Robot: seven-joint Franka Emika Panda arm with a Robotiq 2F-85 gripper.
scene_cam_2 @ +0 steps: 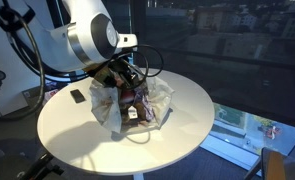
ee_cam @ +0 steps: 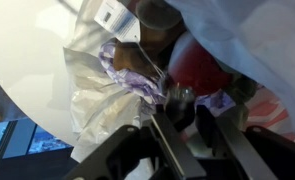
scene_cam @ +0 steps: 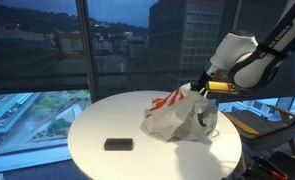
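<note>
close up in the wrist view, the gripper (ee_cam: 175, 120) sits dark and blurred at the mouth of the crumpled plastic bag (ee_cam: 92, 100), and i cannot tell whether the jaws pinch the film or stand apart. inside show a purple wrapper (ee_cam: 127, 70) and something red (ee_cam: 199, 68). in both exterior views the bag slumps on the round white worktop (scene_cam: 102, 115), a small black object (scene_cam: 118, 144) lying apart from it. by my judgement the work is at an early stage: contents remain inside, the bag unlifted.
</note>
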